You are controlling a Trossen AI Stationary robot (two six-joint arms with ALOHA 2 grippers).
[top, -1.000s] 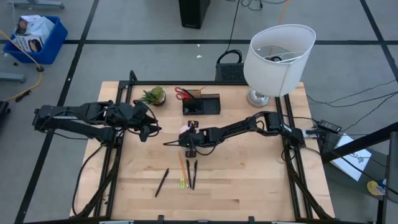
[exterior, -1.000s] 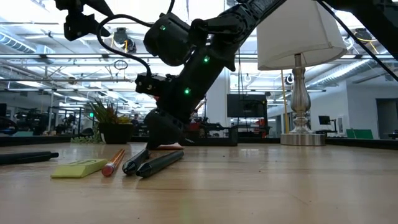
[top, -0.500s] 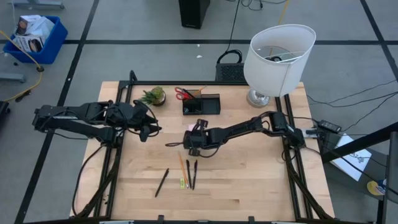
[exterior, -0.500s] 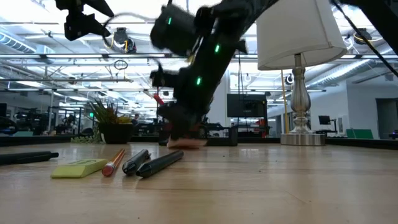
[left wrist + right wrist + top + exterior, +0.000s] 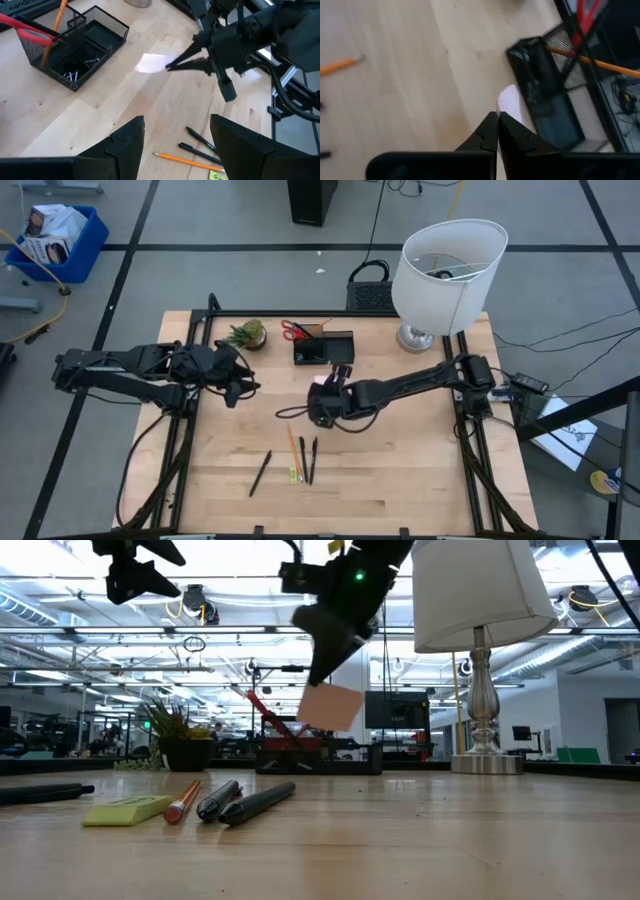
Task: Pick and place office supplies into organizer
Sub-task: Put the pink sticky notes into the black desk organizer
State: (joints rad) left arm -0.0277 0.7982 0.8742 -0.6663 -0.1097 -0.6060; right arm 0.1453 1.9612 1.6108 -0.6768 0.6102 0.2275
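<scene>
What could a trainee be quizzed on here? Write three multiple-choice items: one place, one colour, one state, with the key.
1. Where are the scissors?
A. Flat on the table
B. Standing in the organizer, at its cup end
C. In a gripper

2. What colour is the sticky-note pad?
A. Pink
B. Blue
C. Green

3. How is the left gripper?
A. Shut on a pen
B. Open, holding nothing
C. Shut on the pad

Key:
1 B: the red handles stick up from the cup in the high view.
2 A: the low view shows it pink, hanging clear of the table in the right gripper.
3 B: its wrist view shows the fingers wide apart with only table between.
</scene>
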